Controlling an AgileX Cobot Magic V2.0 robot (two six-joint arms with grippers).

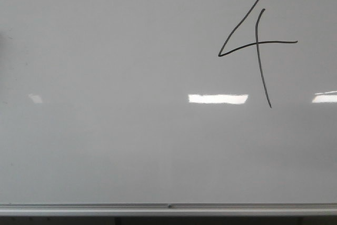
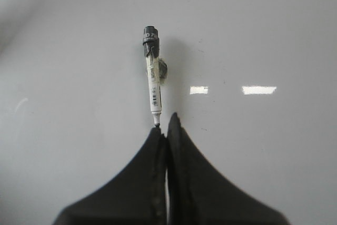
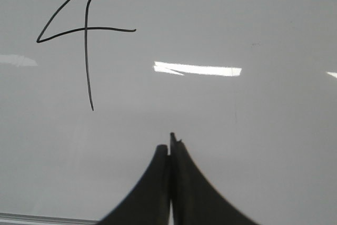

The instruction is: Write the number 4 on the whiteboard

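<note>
Thin black hand-drawn open-topped number 4 (image 3: 86,35) on the glossy pale grey-white whiteboard (image 3: 253,140), lying beyond the tips of the shut right claw (image 3: 170,143), well apart

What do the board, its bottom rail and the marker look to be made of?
Whiteboard: glossy coated panel, judging by the sharp light reflections; core unknown. Bottom rail: looks like brushed silver metal, probably aluminium. Marker: seemingly a plastic body, white with a printed label and a dark grey end.
</note>
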